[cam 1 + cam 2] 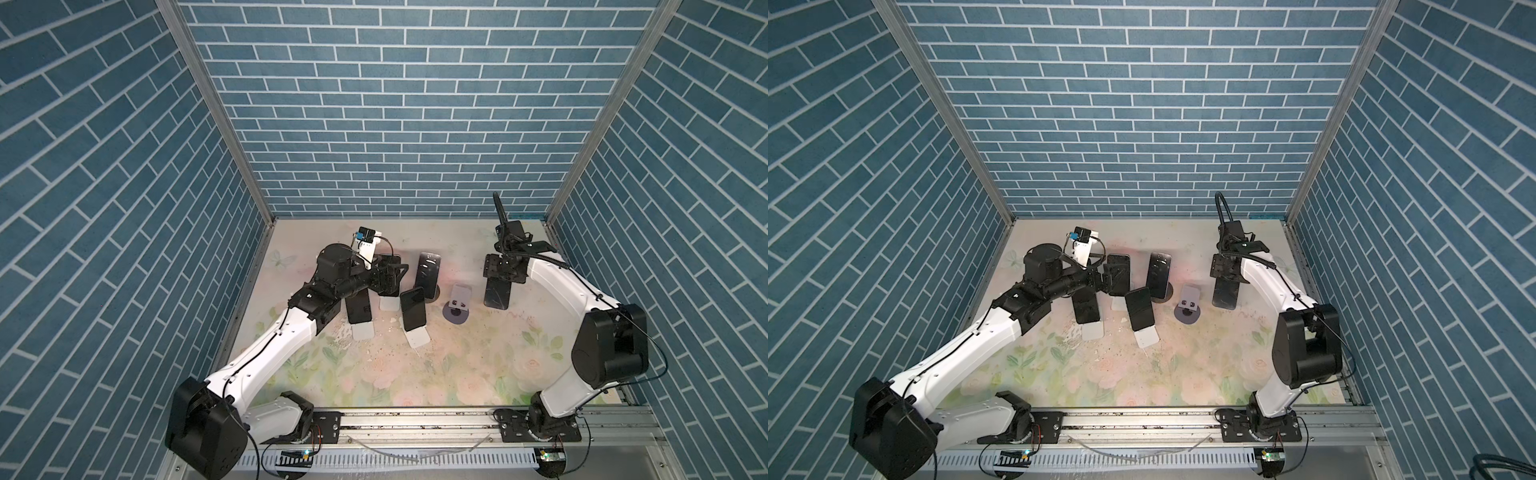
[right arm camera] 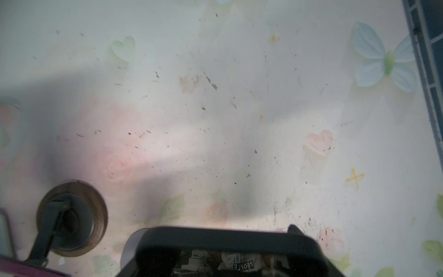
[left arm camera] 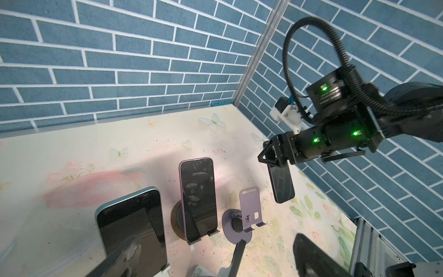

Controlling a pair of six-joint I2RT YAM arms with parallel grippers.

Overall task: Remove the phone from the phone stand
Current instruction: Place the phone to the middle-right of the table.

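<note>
My right gripper [image 1: 503, 272] [image 3: 273, 159] is shut on the top of a black phone [image 1: 496, 295] [image 3: 281, 184]. The phone hangs upright, to the right of the empty purple-grey phone stand [image 1: 457, 305] [image 1: 1188, 305] [image 3: 249, 211] and apart from it. In the right wrist view the phone's dark edge [image 2: 227, 239] runs across the frame. My left gripper [image 1: 390, 276] [image 3: 179, 261] is open, with its fingers [image 3: 238, 251] close in front of a teal-edged phone [image 3: 131, 227] and nothing gripped.
A pink-edged phone [image 1: 428, 270] [image 3: 199, 199] leans on a stand with a round wooden base [image 2: 72, 215]. Two more dark phones [image 1: 412, 308] [image 1: 358, 307] sit on white stands left of centre. Brick-patterned walls close in the back and sides.
</note>
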